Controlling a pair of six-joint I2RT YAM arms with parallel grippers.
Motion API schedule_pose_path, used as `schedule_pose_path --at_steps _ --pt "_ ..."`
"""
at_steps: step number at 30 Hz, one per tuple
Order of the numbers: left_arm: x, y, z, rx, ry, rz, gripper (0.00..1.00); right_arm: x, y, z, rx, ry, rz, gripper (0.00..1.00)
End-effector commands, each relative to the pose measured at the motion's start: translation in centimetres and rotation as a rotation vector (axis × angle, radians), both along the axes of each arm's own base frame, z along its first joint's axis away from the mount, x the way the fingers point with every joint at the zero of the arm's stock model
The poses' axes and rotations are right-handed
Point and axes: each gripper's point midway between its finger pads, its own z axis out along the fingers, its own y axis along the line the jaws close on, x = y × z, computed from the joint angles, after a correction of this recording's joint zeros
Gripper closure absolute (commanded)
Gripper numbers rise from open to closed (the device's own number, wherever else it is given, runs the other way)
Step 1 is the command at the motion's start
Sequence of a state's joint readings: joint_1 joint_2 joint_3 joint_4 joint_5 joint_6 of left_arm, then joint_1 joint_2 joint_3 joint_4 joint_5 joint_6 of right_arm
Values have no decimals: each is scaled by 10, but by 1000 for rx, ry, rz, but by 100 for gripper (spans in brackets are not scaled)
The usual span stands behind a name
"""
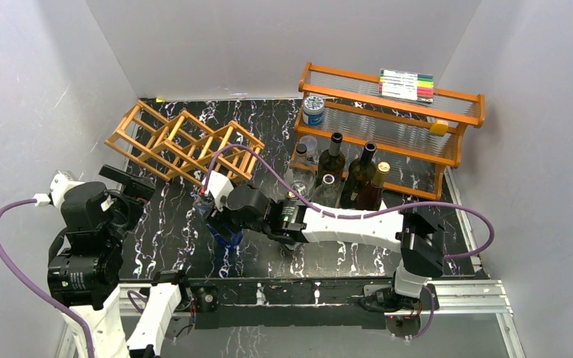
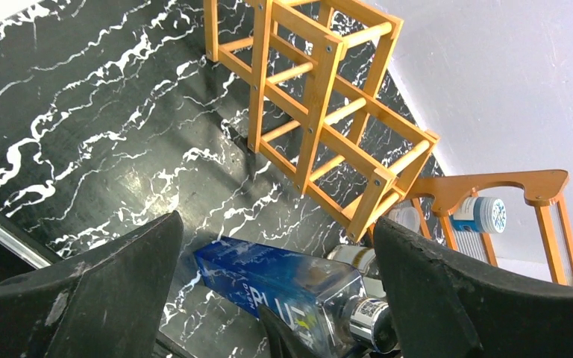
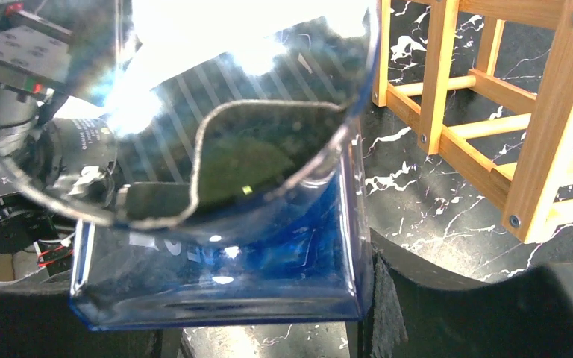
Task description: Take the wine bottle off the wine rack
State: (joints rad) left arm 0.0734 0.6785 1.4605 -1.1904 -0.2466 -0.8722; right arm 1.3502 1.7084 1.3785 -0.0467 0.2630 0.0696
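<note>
The wine bottle [image 1: 226,231] is a square blue glass bottle with a silver cap. My right gripper [image 1: 220,212] is shut on it near its upper part, in front of the wine rack [image 1: 183,142] and clear of its cells. The bottle fills the right wrist view [image 3: 216,261], with the right gripper [image 3: 224,321] around it and the rack [image 3: 492,127] beside it. My left gripper [image 1: 130,195] is open and empty at the left. In the left wrist view the bottle [image 2: 268,272] shows between the spread left gripper [image 2: 276,298], well beyond it, below the rack [image 2: 321,104].
An orange two-tier shelf [image 1: 392,112] stands at the back right with a pack of markers [image 1: 406,84] and a blue-white tin [image 1: 313,110] on it. Several dark bottles [image 1: 358,175] and glass jars [image 1: 306,149] stand in front of it. White walls close in on the sides.
</note>
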Motion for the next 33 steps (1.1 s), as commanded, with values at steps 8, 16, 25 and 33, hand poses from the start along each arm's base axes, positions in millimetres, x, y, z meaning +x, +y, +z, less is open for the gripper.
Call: schedule_pose_path --at_steps 8,16,25,33 --pt "-4 10 16 115 -44 -17 2 5 3 30 73 -22 -18 19" --pt "16 -13 24 157 -96 -207 2 10 -2 56 83 -66 -29 2" --pt "47 -36 102 407 -326 -434 2 18 -20 155 167 -173 -63 2" --pt "86 -51 179 638 -518 -465 2 113 -93 230 202 -245 -341 2"
